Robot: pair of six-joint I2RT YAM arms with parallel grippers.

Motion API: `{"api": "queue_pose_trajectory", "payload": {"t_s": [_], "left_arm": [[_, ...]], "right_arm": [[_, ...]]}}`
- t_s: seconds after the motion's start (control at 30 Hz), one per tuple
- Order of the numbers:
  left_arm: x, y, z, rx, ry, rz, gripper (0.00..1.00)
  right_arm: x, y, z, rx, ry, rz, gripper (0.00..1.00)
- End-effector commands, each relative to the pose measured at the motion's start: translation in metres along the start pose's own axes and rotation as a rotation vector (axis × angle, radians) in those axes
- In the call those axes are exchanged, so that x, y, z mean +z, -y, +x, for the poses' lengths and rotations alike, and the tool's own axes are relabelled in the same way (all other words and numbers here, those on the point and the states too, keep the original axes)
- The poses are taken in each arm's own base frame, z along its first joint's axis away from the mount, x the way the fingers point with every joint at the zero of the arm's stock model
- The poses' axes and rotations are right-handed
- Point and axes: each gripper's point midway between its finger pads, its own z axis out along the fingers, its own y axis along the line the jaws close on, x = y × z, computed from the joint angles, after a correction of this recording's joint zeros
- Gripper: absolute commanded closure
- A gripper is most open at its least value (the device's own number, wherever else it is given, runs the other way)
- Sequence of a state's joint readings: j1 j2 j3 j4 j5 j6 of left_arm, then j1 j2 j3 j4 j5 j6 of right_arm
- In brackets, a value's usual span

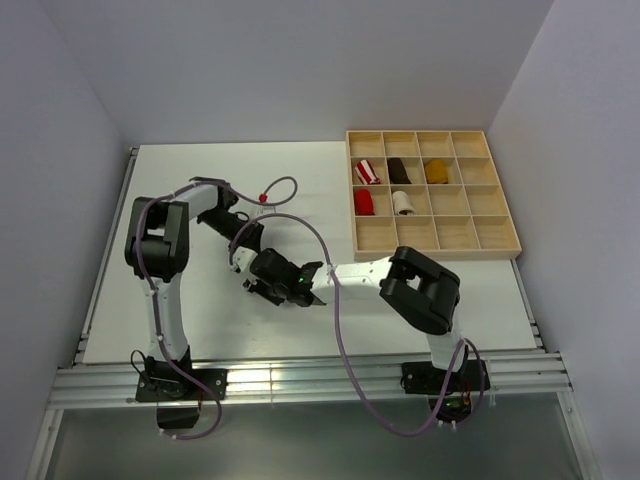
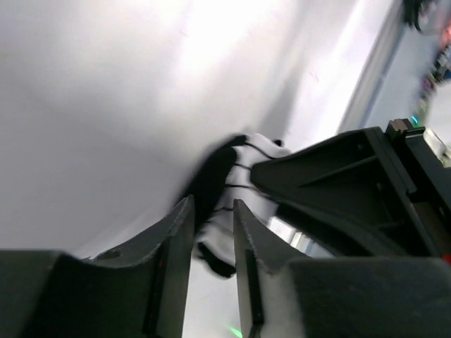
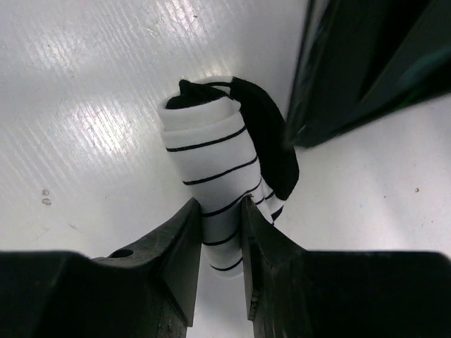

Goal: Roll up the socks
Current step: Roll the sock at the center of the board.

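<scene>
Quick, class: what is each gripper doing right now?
Left gripper: beside the striped sock, opening.
Right gripper: closed on the striped sock.

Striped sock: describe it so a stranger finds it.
On the white table, left of the wooden tray, the left gripper and right gripper meet. Between them lies the striped sock: white, thin black stripes, black toe, the only sock outside the tray.

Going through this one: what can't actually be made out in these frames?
1. Top view: the striped sock is hidden under the left gripper and right gripper, which meet mid-table.
2. Left wrist view: motion blur; the sock's edges are unclear.
3. Top view: the cream bundle in the tray is too small to judge its roll.
</scene>
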State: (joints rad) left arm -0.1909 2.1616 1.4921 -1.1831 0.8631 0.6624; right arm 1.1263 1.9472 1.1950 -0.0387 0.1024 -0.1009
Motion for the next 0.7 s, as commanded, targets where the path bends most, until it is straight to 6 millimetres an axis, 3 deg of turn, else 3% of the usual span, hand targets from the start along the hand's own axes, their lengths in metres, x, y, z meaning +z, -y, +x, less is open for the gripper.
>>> {"api": "queue_pose_trajectory", "payload": {"t_s": [0.0,0.2,0.23,0.3,0.33,0.43,0.63,0.67], "left_arm": [[-0.027,-0.006,-0.029,0.097,0.153,-0.067,0.65],[-0.056,-0.017,-0.042,0.081,0.290,-0.157,0.66],[-0.070,-0.026,-0.049,0.097,0.342,-0.197,0.66],[-0.087,-0.025,-0.050,0.079,0.411,-0.233,0.66],[-0.106,-0.034,-0.053,0.082,0.470,-0.271,0.66],[-0.135,-0.035,-0.048,0.077,0.550,-0.325,0.65],[-0.159,-0.017,-0.039,0.217,0.589,-0.478,0.64],[-0.155,-0.017,-0.034,0.235,0.591,-0.489,0.64]], "right_arm": [[0.001,-0.011,0.036,0.026,-0.137,-0.079,0.82],[0.001,-0.012,0.036,0.051,-0.171,-0.128,0.84],[0.000,-0.012,0.034,0.062,-0.171,-0.150,0.85],[-0.001,-0.013,0.033,0.076,-0.177,-0.173,0.86],[-0.003,-0.015,0.034,0.085,-0.187,-0.197,0.86],[-0.004,-0.009,0.026,0.120,-0.185,-0.227,0.85],[-0.006,0.002,0.022,0.183,-0.201,-0.274,0.84],[-0.007,0.004,0.020,0.198,-0.199,-0.288,0.84]]}}
